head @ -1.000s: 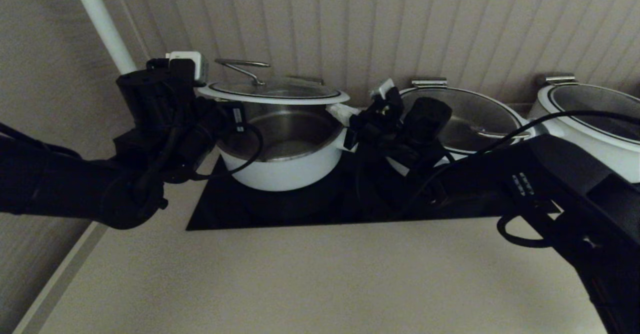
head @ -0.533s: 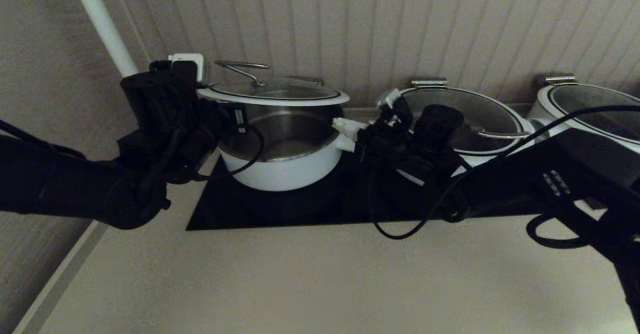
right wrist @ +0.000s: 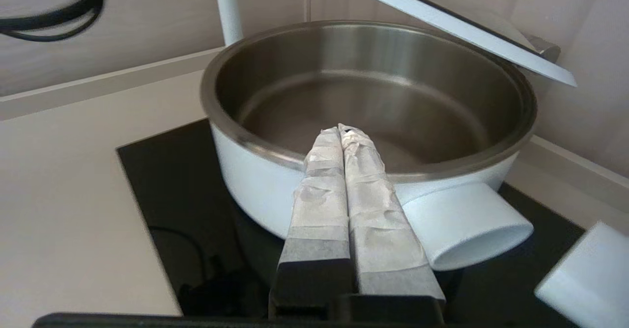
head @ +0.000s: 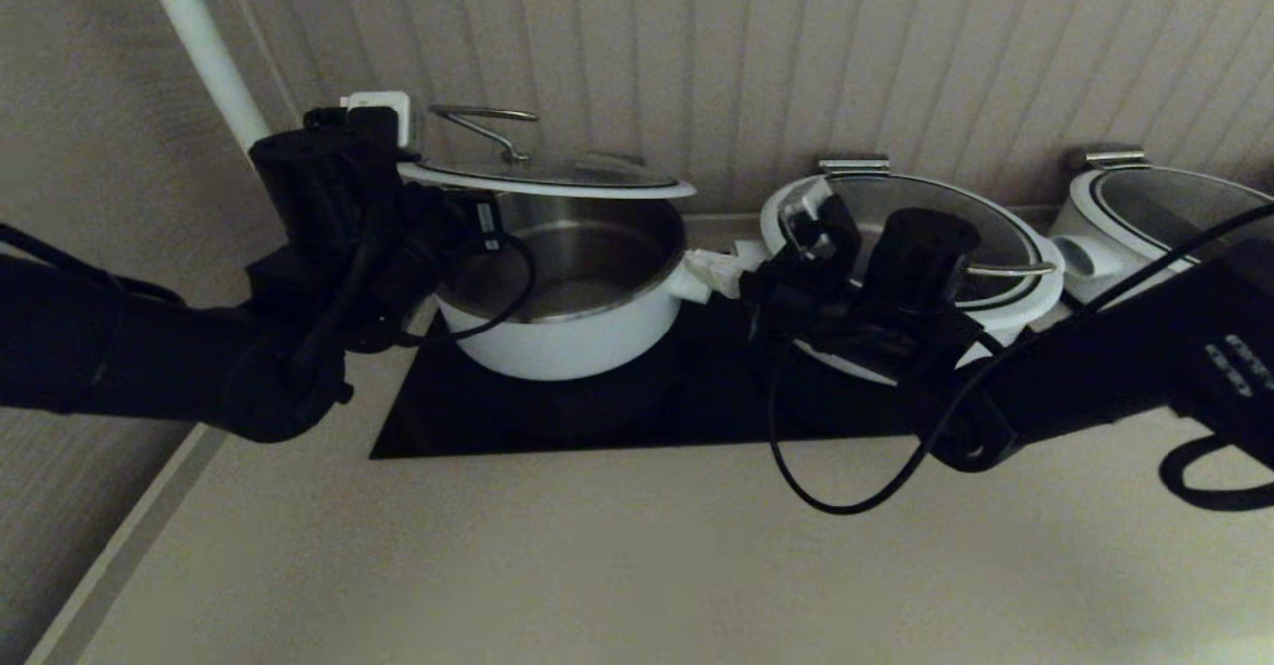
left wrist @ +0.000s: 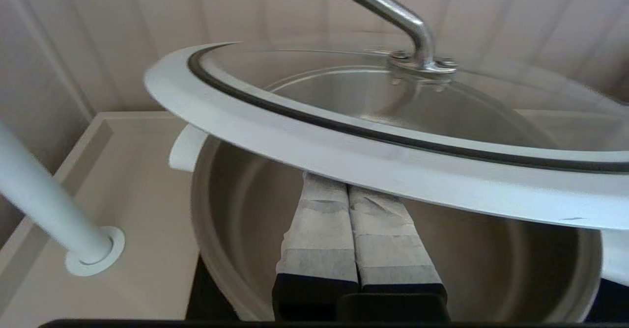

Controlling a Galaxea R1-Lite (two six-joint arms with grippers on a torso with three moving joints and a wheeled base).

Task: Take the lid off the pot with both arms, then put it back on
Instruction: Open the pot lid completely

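The round glass lid (head: 542,175) with its arched steel handle is tilted above the white pot (head: 567,336), its left side higher. My left gripper (head: 438,205) is shut, its taped fingers side by side under the lid's white rim (left wrist: 344,146), which hides the tips of that gripper (left wrist: 348,185). My right gripper (head: 719,272) is shut and empty, away from the lid, by the pot's right side handle (right wrist: 462,225). In the right wrist view this gripper (right wrist: 341,130) points over the pot's steel rim (right wrist: 255,180), with the lid (right wrist: 452,26) above the far side.
The pot stands on a black cooktop (head: 557,426) set in a beige counter (head: 637,565). Two wider lidded white pots (head: 936,237) (head: 1165,217) stand to the right, behind my right arm. A white pole (head: 199,48) rises at back left. A panelled wall is close behind.
My right gripper has drawn back to the right and down, away from the lid's rim. The lid's left side has risen slightly on my left gripper, so the lid now tilts more.
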